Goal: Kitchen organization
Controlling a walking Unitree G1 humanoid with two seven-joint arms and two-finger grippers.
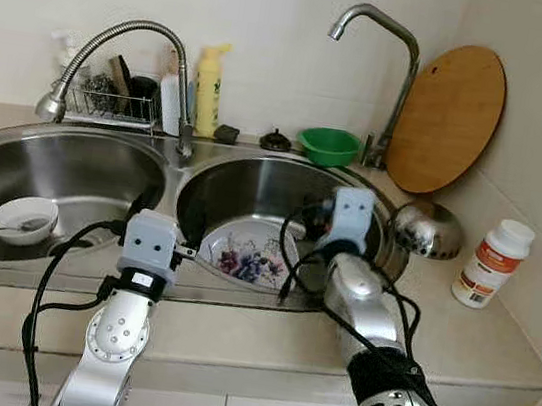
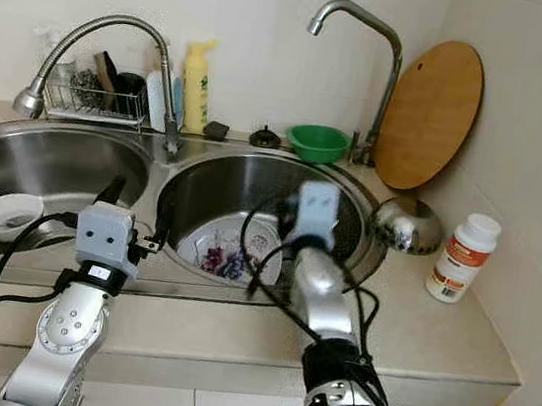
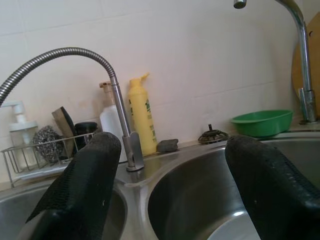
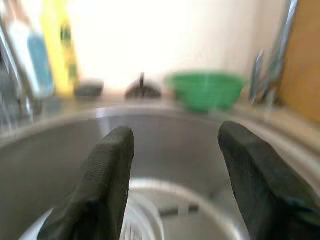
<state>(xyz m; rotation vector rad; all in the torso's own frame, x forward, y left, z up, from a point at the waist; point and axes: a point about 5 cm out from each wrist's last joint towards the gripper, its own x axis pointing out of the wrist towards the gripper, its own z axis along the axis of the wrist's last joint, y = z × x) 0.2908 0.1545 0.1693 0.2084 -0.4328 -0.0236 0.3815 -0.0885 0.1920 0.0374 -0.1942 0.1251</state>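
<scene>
Floral plate [image 1: 248, 255] lies in the right basin [image 1: 255, 176]; right gripper [image 4: 172, 165], jaws spread, should descend squarely over its rim (left gripper [image 3: 172, 180] likewise spread, hovers at the divider).

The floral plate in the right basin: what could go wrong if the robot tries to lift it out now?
1. The floral plate lies flat on the steel bottom of the sink, so the open right gripper may slip off its rim.
2. The left gripper, also open, hovers above the divider between the basins and could bump the flexible faucet.
3. Cables on both arms hang near the sink edge and might catch.
</scene>
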